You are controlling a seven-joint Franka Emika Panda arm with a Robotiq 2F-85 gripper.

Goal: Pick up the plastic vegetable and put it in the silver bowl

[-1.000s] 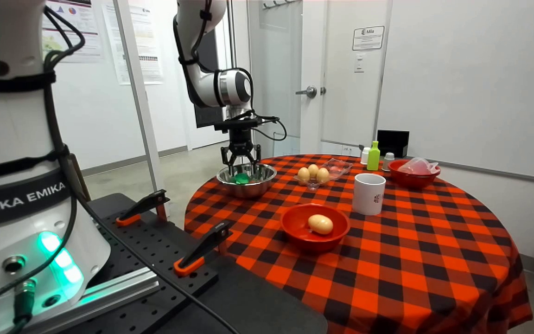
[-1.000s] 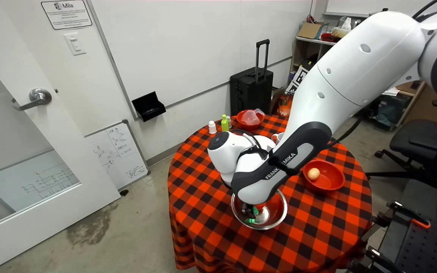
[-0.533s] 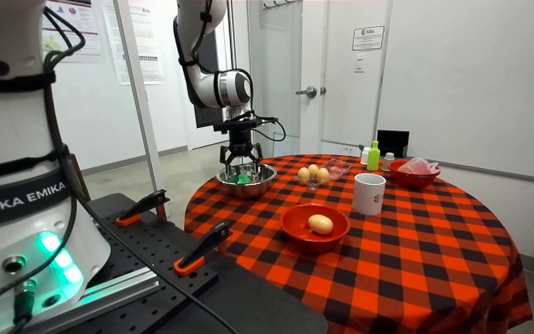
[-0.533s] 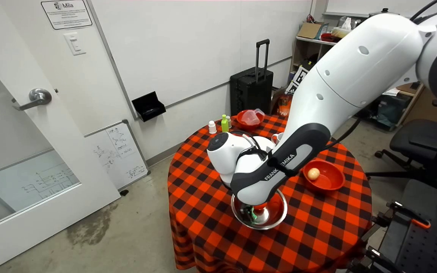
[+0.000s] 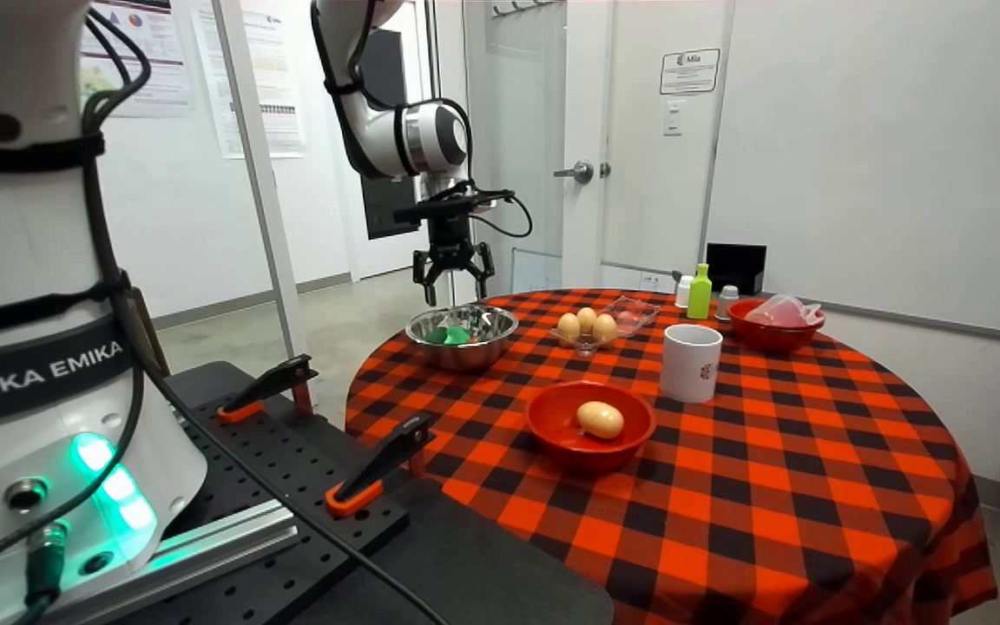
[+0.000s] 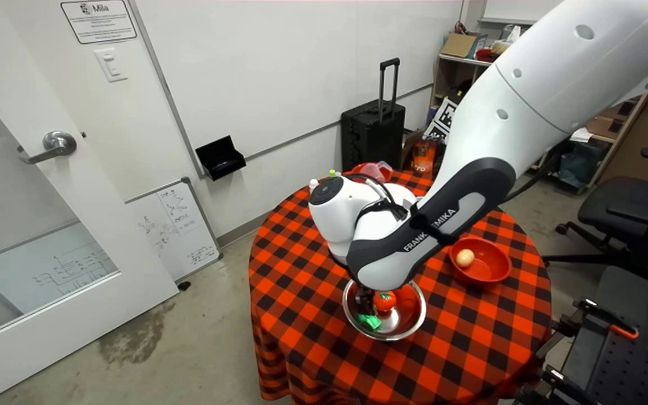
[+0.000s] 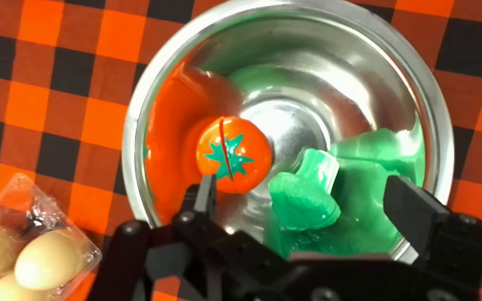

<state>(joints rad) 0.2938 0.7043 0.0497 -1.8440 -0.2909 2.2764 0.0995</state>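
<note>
The plastic vegetable (image 7: 303,200), a bright green lump with a short stalk, lies tilted inside the silver bowl (image 7: 442,125). Both exterior views also show the vegetable (image 5: 457,335) (image 6: 369,322) within that shiny metal bowl (image 5: 465,354) (image 6: 386,338). Above the bowl's rim, my gripper (image 5: 457,297) hangs pointing down, its jaws spread wide and holding nothing. In the wrist view the fingers (image 7: 412,209) stand to either side of the vegetable, apart from it. The arm covers most of the gripper in an exterior view.
A red tomato (image 7: 234,154) shares the bowl with the vegetable. Tan eggs (image 7: 50,259) sit in a clear carton beside it. Also on the checked table are a red bowl (image 5: 552,438) with one egg, a white mug (image 5: 691,363), a green bottle (image 5: 700,292) and another red bowl (image 5: 775,337).
My gripper's fingers have spread apart and let go of the vegetable, which now rests in the bowl. After that the arm has risen, lifting the fingers clear of the rim.
</note>
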